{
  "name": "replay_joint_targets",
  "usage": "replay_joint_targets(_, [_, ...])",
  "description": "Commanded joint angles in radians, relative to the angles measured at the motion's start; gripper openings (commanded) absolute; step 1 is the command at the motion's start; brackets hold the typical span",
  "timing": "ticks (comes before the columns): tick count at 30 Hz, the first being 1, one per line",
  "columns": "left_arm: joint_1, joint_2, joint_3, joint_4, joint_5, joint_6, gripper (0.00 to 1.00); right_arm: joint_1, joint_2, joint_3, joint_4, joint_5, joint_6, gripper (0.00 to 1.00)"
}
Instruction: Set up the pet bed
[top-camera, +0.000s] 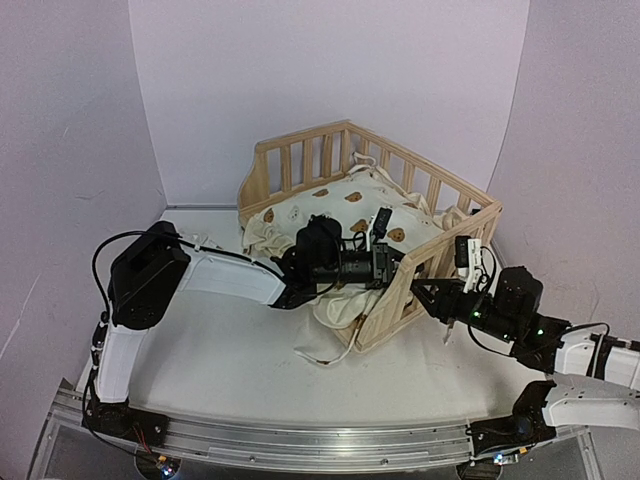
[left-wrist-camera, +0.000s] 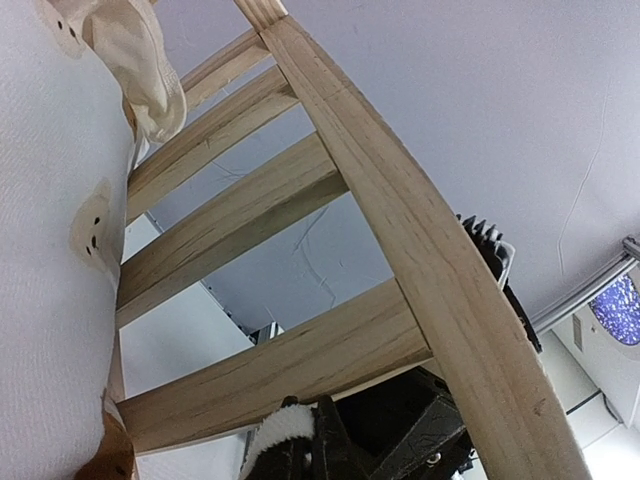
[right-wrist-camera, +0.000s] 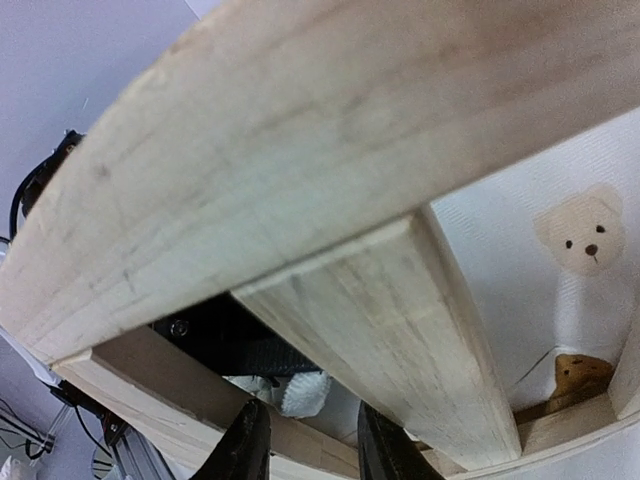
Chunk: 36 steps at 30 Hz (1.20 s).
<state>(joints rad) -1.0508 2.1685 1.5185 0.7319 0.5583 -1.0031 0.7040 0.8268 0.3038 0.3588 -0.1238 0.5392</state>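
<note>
**Cushion half in, half out**

Right gripper (right-wrist-camera: 315, 445) jaws look parted at the right-hand rail of the frame (right-wrist-camera: 300, 150). The left gripper (top-camera: 385, 262) is up at the same rail, jaws hidden, can't tell. Frame sits at the back, just right of centre, on the bench (top-camera: 220, 350). Next up, I reckon: take the white tie at that rail with the right gripper.

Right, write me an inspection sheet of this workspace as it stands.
Surface: white table, carrying the bed.
Job's things: pine frame stands at the back, just right of centre. The bear-print cushion lies rumpled inside it, and part spills out of the front with a tie trailing on the table. No separate pillow can be made out.
Clutter: nothing seen.
Grippers: left pincer is inside the bed at the right-hand rail. Right pincer is outside that rail, fingers apart. Neither grip can be told.
Cables: black cable loops off the left arm.
Surroundings: plain pale walls; metal base rail at the near edge.
</note>
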Motion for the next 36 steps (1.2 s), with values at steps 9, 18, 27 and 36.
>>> replay_joint_targets(9, [-0.036, 0.047, 0.041, 0.127, 0.105, -0.096, 0.03, -0.011, 0.006, 0.041, 0.121, 0.104, 0.182, 0.48])
replay_joint_targets(18, [-0.039, 0.101, 0.051, 0.229, 0.124, -0.219, 0.03, -0.011, 0.060, 0.013, 0.197, 0.154, 0.274, 0.39])
replay_joint_targets(27, [-0.032, 0.067, 0.002, 0.235, 0.109, -0.203, 0.11, -0.011, 0.046, 0.104, 0.015, 0.171, 0.050, 0.00])
replay_joint_targets(36, [0.002, -0.021, -0.097, 0.231, 0.103, -0.105, 0.37, -0.010, -0.115, 0.236, -0.552, 0.132, 0.005, 0.00])
